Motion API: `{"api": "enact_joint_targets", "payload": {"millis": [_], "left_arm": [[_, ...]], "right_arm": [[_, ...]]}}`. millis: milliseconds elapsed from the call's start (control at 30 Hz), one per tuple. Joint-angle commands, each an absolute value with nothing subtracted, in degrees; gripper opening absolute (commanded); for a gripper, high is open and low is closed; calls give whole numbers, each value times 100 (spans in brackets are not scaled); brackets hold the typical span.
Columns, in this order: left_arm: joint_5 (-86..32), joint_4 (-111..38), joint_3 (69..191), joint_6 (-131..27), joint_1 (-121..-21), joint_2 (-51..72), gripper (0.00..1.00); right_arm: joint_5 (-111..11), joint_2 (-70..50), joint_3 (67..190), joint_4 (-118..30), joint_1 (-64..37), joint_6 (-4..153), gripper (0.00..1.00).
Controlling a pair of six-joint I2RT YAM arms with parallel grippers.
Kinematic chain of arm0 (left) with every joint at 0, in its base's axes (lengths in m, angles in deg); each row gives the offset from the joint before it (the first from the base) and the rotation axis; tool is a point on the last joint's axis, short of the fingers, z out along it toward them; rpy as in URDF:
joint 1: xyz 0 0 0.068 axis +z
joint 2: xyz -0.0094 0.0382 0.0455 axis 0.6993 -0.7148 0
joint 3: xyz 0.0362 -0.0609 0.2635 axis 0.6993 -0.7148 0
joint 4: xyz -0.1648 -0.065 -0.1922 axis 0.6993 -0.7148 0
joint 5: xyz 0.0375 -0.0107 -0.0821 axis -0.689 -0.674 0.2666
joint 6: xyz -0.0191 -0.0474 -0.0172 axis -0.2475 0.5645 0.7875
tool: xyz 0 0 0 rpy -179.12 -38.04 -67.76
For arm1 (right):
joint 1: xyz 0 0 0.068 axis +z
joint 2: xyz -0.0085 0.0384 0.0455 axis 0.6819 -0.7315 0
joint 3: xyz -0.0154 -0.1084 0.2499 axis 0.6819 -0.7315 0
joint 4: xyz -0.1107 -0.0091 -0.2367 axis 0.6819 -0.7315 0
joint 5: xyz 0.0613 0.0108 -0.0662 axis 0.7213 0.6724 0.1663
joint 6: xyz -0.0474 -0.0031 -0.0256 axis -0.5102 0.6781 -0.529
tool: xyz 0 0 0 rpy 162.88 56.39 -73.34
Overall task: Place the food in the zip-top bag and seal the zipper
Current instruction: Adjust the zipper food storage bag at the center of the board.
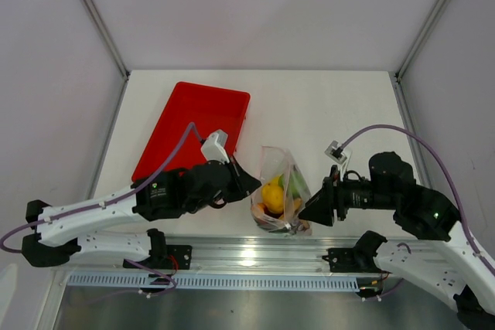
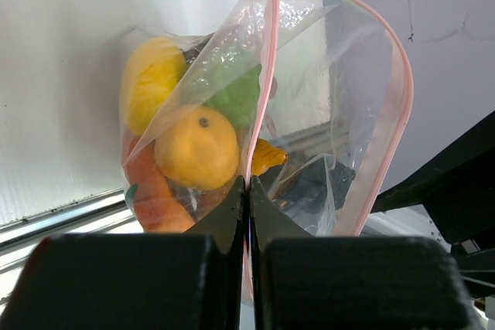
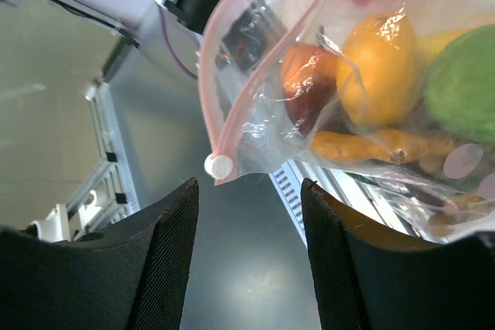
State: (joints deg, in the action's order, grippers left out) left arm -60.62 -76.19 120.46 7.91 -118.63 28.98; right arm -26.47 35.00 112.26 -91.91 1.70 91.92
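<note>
The clear zip-top bag [image 1: 280, 189] sits near the table's front edge, between my two grippers. Inside it are the yellow mango [image 2: 151, 83], orange fruit [image 2: 197, 148], green lime [image 2: 236, 96] and orange bits [image 2: 267, 157]. My left gripper [image 2: 249, 191] is shut on the bag's edge at the pink zipper [image 2: 265, 75], whose two strips stand apart in an open loop. My right gripper [image 3: 247, 187] is open and empty. It is just right of the bag's corner, where a white slider [image 3: 219, 165] sits on the zipper strip [image 3: 213, 59]. The food also shows in the right wrist view [image 3: 379, 67].
A red tray [image 1: 193, 125] lies at the back left of the table. A metal rail [image 1: 255, 253] runs along the near edge below the bag. Grey walls close in both sides.
</note>
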Motion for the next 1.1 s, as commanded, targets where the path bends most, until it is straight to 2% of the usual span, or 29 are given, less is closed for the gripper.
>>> {"api": "enact_joint_targets", "payload": {"millis": [0,167,333,467,567,733,933,1067], "left_arm": [[-6254,-7652,12418,962,-11908,2827,1],[-6482,-7898,12453,1111,-11952,2854,1],[-6860,-8592,12480,1595,-12109,2897,1],[-7001,-8567,12296,1586,-12224,3073,1],[-6923,-8279,11963,1420,-12242,3310,1],[-6642,-7566,11575,936,-12285,3732,1],[-6571,-7055,11478,646,-12522,3768,1],[-6825,-7353,11636,952,-12611,3627,0]], "right_arm": [[-3178,3120,11468,-9268,577,9005,58],[-4452,2354,11882,-9445,641,8759,61],[-5157,1879,11909,-9181,641,8547,64],[-5448,1308,11795,-8892,641,8547,65],[-5291,1176,11619,-8427,641,8617,66],[-4167,701,11206,-7539,641,8846,65],[-3147,-71,11503,-6878,693,8663,63],[-3818,-144,11979,-7711,816,8188,63]]}}
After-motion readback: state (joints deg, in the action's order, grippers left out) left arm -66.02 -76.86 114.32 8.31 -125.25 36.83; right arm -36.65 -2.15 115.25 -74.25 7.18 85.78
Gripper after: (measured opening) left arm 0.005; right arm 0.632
